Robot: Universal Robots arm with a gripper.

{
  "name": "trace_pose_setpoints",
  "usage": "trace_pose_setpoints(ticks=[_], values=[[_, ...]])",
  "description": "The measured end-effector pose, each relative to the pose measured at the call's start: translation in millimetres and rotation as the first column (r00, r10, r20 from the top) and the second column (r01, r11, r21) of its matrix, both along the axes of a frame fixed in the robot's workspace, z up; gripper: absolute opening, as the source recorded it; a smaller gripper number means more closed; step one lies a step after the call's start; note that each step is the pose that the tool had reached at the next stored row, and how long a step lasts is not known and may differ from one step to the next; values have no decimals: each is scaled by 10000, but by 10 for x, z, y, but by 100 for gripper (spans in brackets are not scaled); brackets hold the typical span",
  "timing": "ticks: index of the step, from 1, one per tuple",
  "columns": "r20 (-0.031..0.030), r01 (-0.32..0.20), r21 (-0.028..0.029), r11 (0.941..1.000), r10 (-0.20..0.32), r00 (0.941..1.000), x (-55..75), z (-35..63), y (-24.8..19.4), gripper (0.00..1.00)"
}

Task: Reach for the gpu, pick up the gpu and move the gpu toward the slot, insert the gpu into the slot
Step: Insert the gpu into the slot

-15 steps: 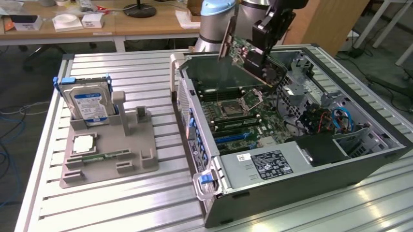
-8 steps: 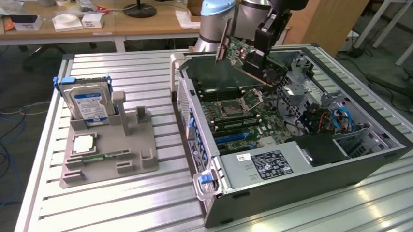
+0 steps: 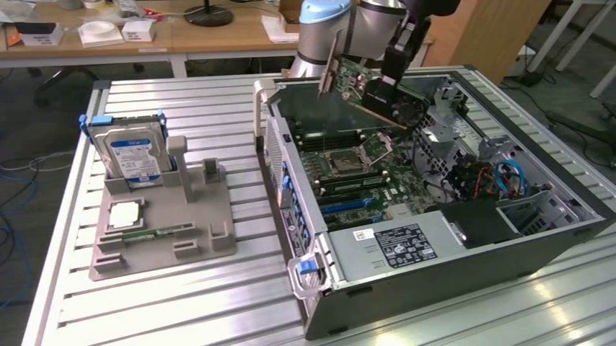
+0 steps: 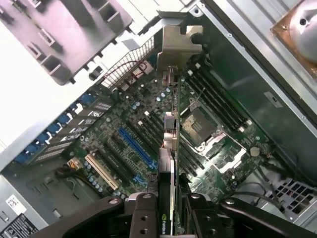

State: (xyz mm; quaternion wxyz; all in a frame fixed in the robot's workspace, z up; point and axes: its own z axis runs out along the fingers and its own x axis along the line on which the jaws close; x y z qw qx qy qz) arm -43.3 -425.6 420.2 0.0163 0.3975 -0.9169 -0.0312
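The gpu (image 3: 358, 88), a flat green card with a silver bracket (image 3: 327, 66) on one end, hangs tilted above the open computer case. My gripper (image 3: 382, 88) is shut on it. The wrist view looks down the card's thin edge (image 4: 171, 144), with its bracket (image 4: 179, 43) at the far end and my gripper (image 4: 171, 210) clamping the near end between two dark fingers (image 4: 144, 214). Below lies the motherboard, where a blue slot (image 4: 135, 146) runs just beside the card's line. The blue slots (image 3: 347, 206) sit at the board's near part, lower than the card.
The open case (image 3: 539, 252) lies on its side on a ribbed aluminium table (image 3: 192, 310). A grey holder (image 3: 198, 238) at the exterior view's left carries a hard drive (image 3: 135, 155), a processor chip (image 3: 125, 215) and a memory stick (image 3: 159, 233). The processor socket (image 3: 345, 162) and blue cables (image 3: 508, 176) are inside the case.
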Motion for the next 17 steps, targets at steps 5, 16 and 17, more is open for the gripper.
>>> trace_pose_setpoints(ticks=[5,16,17], values=[[5,-470,121,9988,470,9989,-9,-10,-2,26],[245,-813,509,9954,801,9965,-21,-40,-6,26],[296,-895,502,9947,881,9957,-21,-42,-6,26]])
